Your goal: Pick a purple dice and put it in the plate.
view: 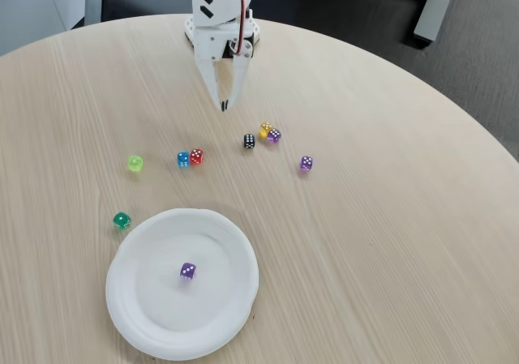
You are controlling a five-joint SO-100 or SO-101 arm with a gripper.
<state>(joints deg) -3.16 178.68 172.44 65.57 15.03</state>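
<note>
Fingers [225, 96] of the white gripper [225, 104] meet at their tips, pinched together on nothing, above bare table [389, 242] at the far side of the fixed view.

White plate [182, 281] sits at the near edge and holds 1 thing: the purple dice [188, 271], lying near its middle, clear of the rim. Outside the plate, a dark green die [122, 220] lies just beyond its upper-left rim and a lime die [135, 164] farther up. Blue die [183, 160] and red die [196, 156] touch as a pair; a black die [249, 141] lies near a yellow die [265, 128] that touches a lighter purple die [274, 135]. Another lighter purple die [306, 164] lies alone to the right.
</note>
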